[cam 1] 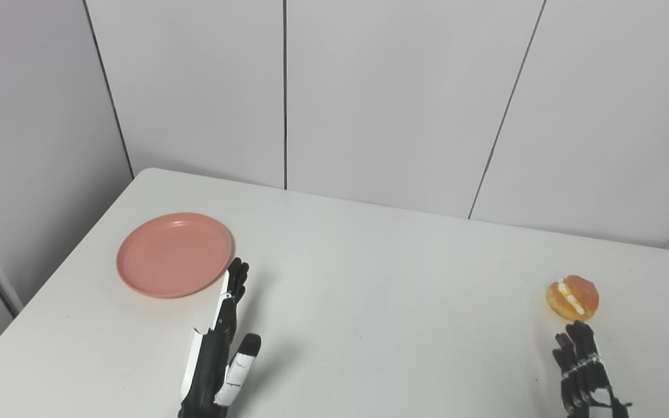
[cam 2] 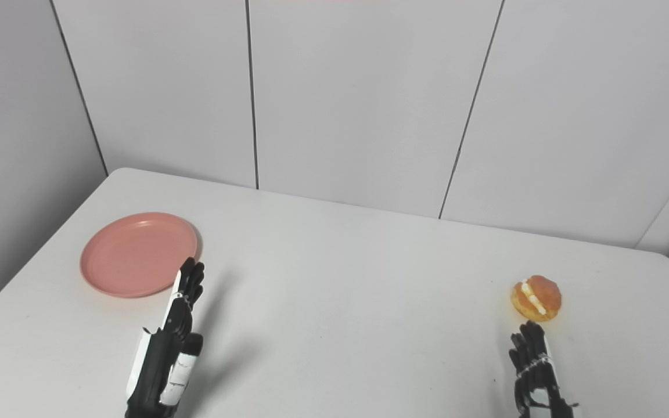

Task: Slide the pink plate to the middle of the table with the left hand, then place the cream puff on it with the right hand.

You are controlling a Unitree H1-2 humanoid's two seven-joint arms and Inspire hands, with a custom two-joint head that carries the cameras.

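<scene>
A: Left hand (cam 1: 218,348) first. Fingers stretched out straight and held together, thumb splayed to the side, nothing in it. Stands edge-on above the white worktop (cam 1: 369,290).

B: And the pink plate (cam 1: 174,254)?

A: Flat on the worktop, far-left quarter, empty. The left hand's fingertips (cam 1: 238,273) sit just beside its right rim; touching or a hair apart, cannot tell.

B: Right hand (cam 1: 587,371)?

A: Low at the bottom edge, fingers extended and a little spread, empty. The cream puff (cam 1: 572,298) lies just beyond its fingertips, apart from them, cream seam facing the camera, on the right side of the worktop.

B: Any writing, labels?

A: None readable on plate, puff or hands.

B: Edges, room?

A: Plate sits near the left edge and a way in from the back edge. Puff is near the right edge. Between plate and puff, a wide bare stretch of worktop. Grey panelled wall (cam 1: 398,98) behind the back edge.
</scene>
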